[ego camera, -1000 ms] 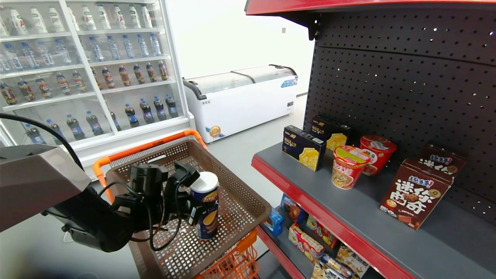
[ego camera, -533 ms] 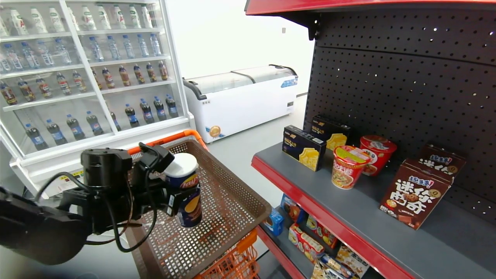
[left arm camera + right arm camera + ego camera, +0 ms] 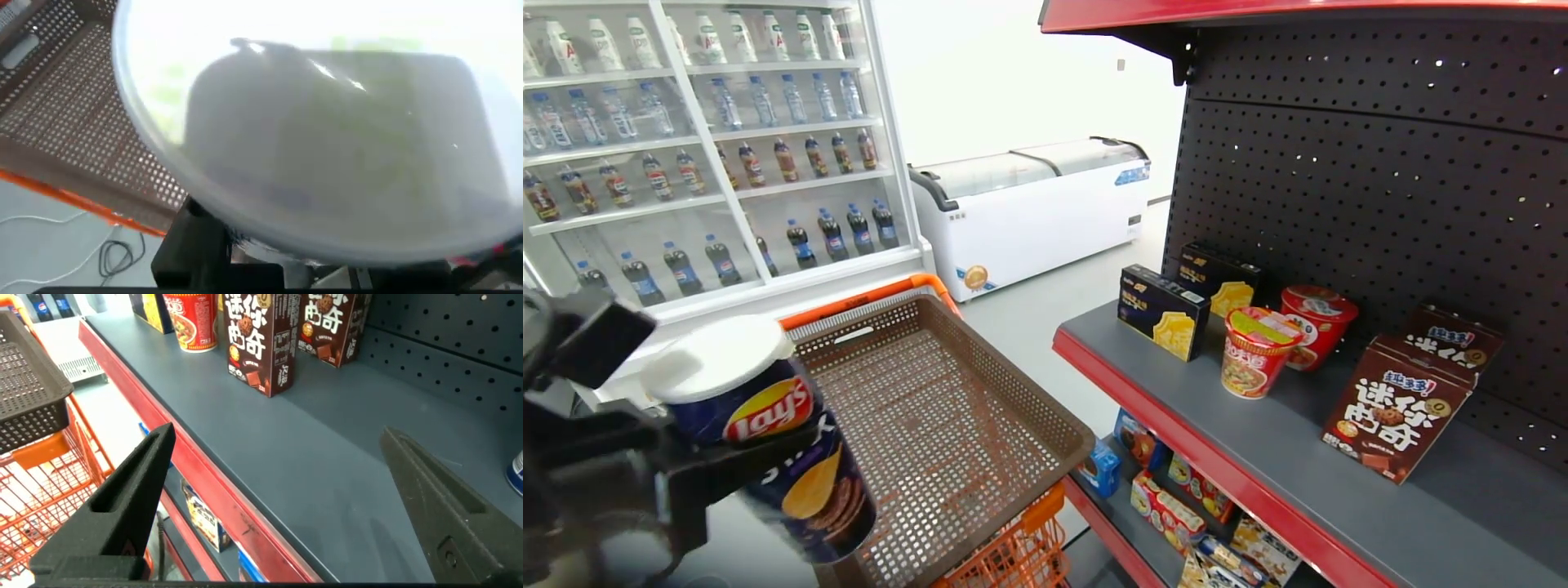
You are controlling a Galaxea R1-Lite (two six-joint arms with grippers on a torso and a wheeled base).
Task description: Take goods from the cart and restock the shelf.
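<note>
Blue, with a white lid (image 3: 715, 358), the chip can (image 3: 809, 506) hung at the near left in the head view, a little tilted. The left jaws were closed across its upper body. It was held above the near left corner of the cart's brown basket (image 3: 947, 425), not inside it. To the right stood the grey shelf (image 3: 1258, 457) with dark boxes (image 3: 1164, 314), noodle cups (image 3: 1254, 351) and brown cookie boxes (image 3: 1392, 408).

In the left wrist view the lid was close to the camera, with the basket below it.

In the right wrist view the right jaws were spread wide over a bare part of the shelf, with nothing between them.

The carrying step seemed in hand. The next move would call for bringing the can further left, away from the shelf.
</note>
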